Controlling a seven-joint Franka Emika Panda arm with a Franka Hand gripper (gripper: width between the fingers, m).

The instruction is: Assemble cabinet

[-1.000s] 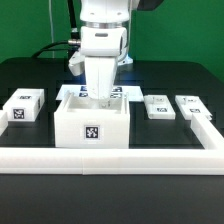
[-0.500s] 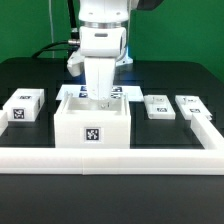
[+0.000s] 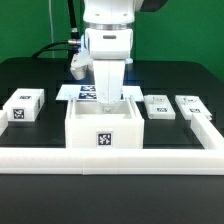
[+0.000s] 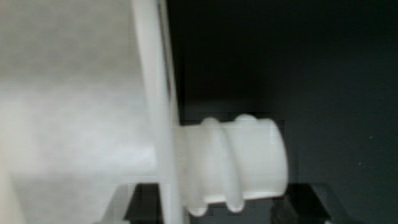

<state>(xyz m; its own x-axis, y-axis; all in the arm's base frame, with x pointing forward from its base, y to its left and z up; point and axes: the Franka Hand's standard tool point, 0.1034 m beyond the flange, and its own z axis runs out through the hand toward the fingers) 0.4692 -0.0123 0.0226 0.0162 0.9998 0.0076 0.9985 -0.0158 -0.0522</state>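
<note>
The cabinet (image 3: 103, 128), a white open-topped box with a tag on its front face, stands in the middle of the black table just behind the border rail. My gripper (image 3: 108, 95) reaches straight down into its open top at the back wall. In the wrist view the cabinet (image 4: 71, 120) fills one side as a flat white wall, and a ribbed white knob (image 4: 240, 160) juts from its edge. My gripper (image 4: 222, 205) is shut on this wall, with a dark finger (image 4: 146, 203) on either side. The fingertips are hidden in the exterior view.
A white tagged block (image 3: 22, 105) lies at the exterior view's left; two flatter tagged pieces (image 3: 157, 106) (image 3: 190, 104) lie at its right. The marker board (image 3: 82, 93) lies behind the cabinet. The low white border rail (image 3: 110, 160) runs along the front and turns back at the right.
The cabinet has slid toward the exterior view's right with my gripper still shut on its wall, and it now sits closer to the centre of the rail.
</note>
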